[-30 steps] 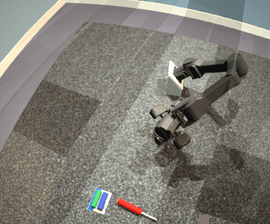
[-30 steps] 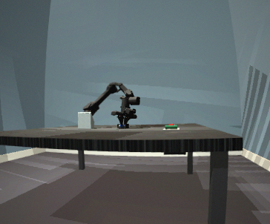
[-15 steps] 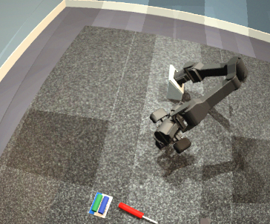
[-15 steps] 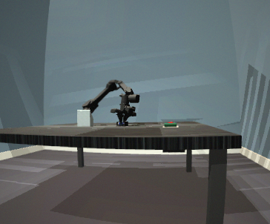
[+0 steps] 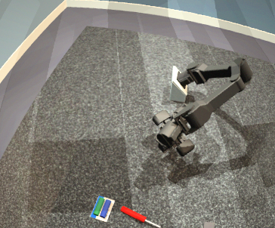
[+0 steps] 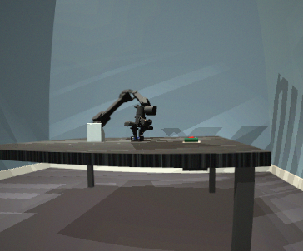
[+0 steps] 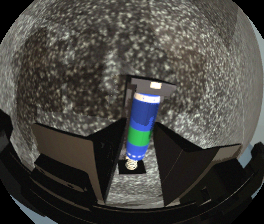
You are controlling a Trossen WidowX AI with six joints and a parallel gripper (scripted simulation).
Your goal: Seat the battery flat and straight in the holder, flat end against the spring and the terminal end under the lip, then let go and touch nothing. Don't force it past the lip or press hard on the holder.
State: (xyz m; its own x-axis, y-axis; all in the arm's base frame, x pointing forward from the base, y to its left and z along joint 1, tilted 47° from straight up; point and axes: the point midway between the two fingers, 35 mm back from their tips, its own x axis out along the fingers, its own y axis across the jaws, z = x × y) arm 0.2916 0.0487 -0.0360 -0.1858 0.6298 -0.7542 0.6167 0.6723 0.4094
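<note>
The tool [image 7: 139, 163] hangs low over the dark speckled counter [image 5: 80, 113], its two dark fingers slackened and standing just clear of the battery [image 7: 143, 123] on either side: released, gripping nothing. The battery lies lengthwise in the black holder [image 7: 128, 96] directly beneath the wrist camera, running straight along the slot. It appears to sit level, though from this angle a slight tilt cannot be ruled out.

The cell is a small, smooth cylinder, deep blue over its far half, with a bright green band at the middle and a blue section toward the near end. A cream contact shows at the holder's far end, and a small patterned part, probably the spring, sits at the near end. Which end of the battery is the terminal cannot be made out.

Such a cell is likely light and rigid, with a slick round casing that could roll or twist if nudged off-centre. Any regrasp would best take it across the middle, at the green band, square to its length, with modest pressure. The holder looks light as well and may shift under a careless push.

Well apart, near the counter's front edge, a white tray [image 5: 111, 211] holding green and blue cells lies just beside a red screwdriver [image 5: 133, 215], both untouched.
</note>
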